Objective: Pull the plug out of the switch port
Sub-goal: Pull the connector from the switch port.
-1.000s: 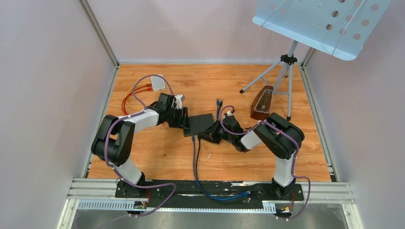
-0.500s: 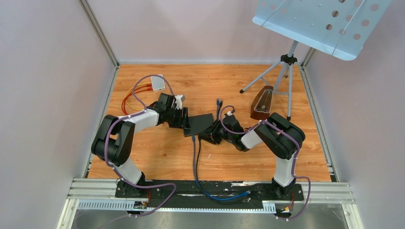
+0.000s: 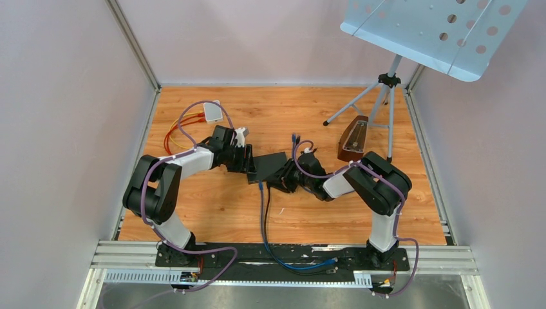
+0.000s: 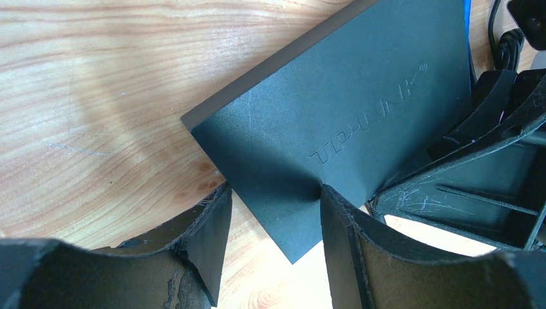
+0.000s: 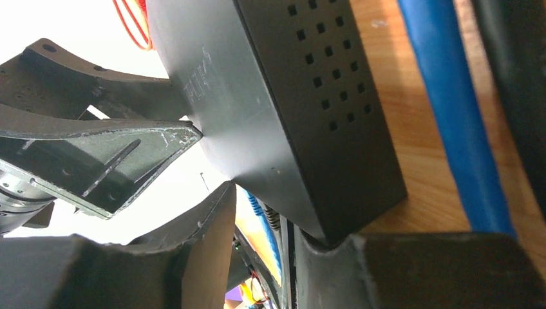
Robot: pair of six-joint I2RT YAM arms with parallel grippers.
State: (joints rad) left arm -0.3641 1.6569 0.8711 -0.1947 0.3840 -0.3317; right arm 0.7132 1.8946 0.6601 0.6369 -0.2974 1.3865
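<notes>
- Blue-cabled plug (image 3: 260,185) meets the near edge of the flat black plastic switch box (image 3: 270,165), pointing away from the arm bases.
- I see the box's long axis slanting near-left to far-right.
- Left gripper (image 4: 273,209) clamps its corner.
- Right gripper (image 5: 264,235) stands narrowly parted (nothing pinched).

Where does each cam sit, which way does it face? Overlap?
Top external: overhead, behind the robot, looking down at the table; left arm, right arm show.
Left wrist: on the left arm, looking down on the switch; left pincer shows.
Right wrist: low, facing the switch's vented side; right pincer shows.
Both wrist views share the switch and the opposite pincer.
</notes>
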